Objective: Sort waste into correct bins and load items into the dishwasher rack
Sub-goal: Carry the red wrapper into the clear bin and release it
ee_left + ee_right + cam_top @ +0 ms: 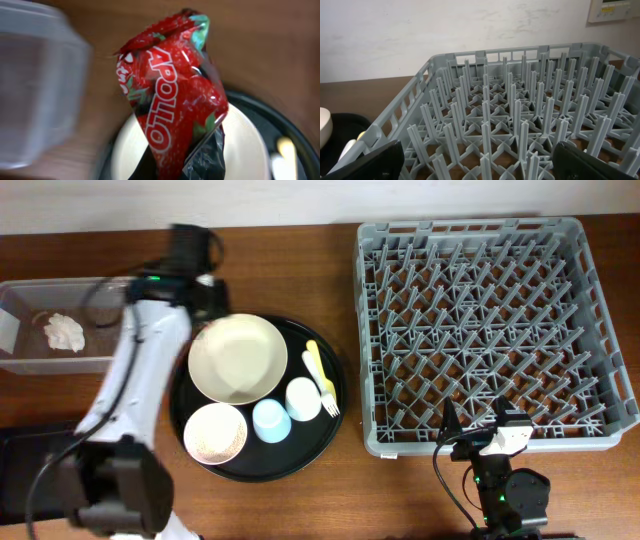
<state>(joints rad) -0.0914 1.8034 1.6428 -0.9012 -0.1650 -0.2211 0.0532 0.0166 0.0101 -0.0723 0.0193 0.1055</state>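
Observation:
My left gripper [180, 167] is shut on the crumpled red wrapper [172, 95] and holds it above the rim of the cream plate [245, 145], beside the clear tub [35, 85]. From overhead the left gripper [205, 305] hangs between the tub [20, 360] and the plate [238, 358], and the wrapper is hidden under it. A white tissue [64, 332] lies in the tub. The pink bowl [215, 433], blue cup [271, 420], white cup [303, 399] and yellow fork [321, 375] sit on the tray. My right gripper [480, 165] stands open at the grey rack's [490, 330] front edge.
The round black tray [340, 410] carries the dishes, left of the rack. A shallow black bin [20, 450] lies at the lower left, partly under the left arm. The right arm's base [505, 490] sits at the table's front edge.

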